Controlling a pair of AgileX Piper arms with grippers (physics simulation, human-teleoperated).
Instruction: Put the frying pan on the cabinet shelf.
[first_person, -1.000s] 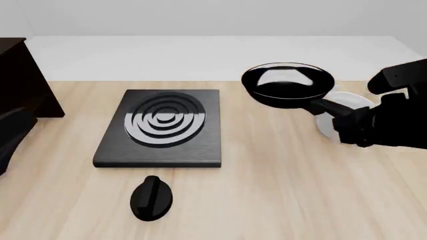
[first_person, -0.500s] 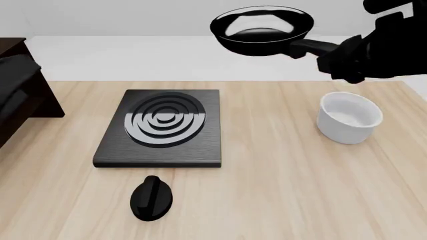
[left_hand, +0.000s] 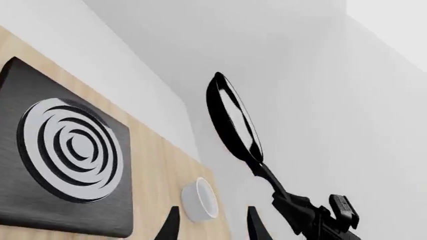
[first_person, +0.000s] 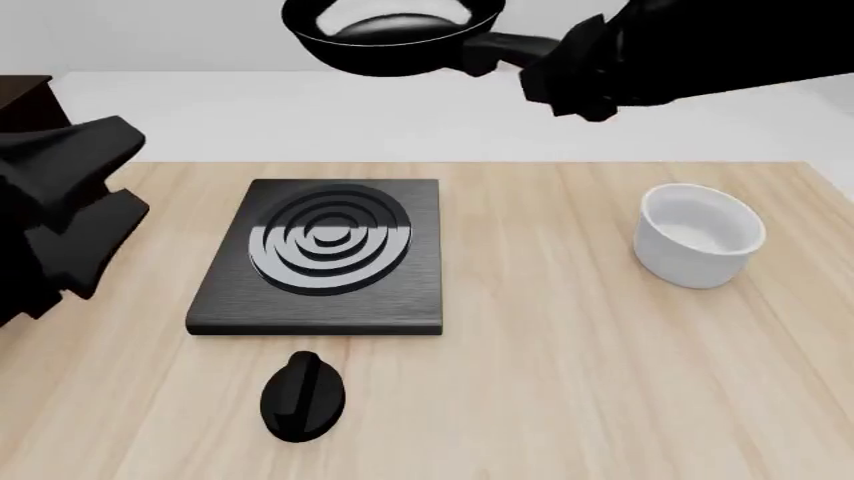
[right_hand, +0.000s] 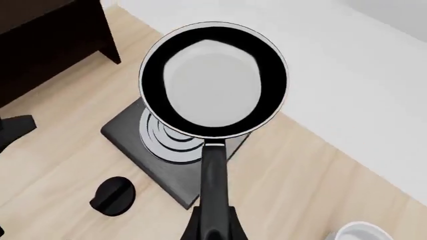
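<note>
The glossy black frying pan hangs high over the table's far side, above the stove plate, held level. My right gripper is shut on its long handle. In the right wrist view the pan shows round and empty, with the right gripper clamped on the handle's end. The dark cabinet stands at the far left; only a corner shows in the front view, and its shelf is hidden. My left gripper is open and empty, and the left arm is raised in front of the cabinet.
A black stove plate with silver rings lies left of the table's centre. A small black knob sits in front of it. A white bowl stands at the right. The left arm fills the space between the stove plate and the cabinet.
The right arm has carried the pan up from beside the bowl and leftward, over the stove plate. The left arm has risen into view at the left, covering most of the cabinet.
</note>
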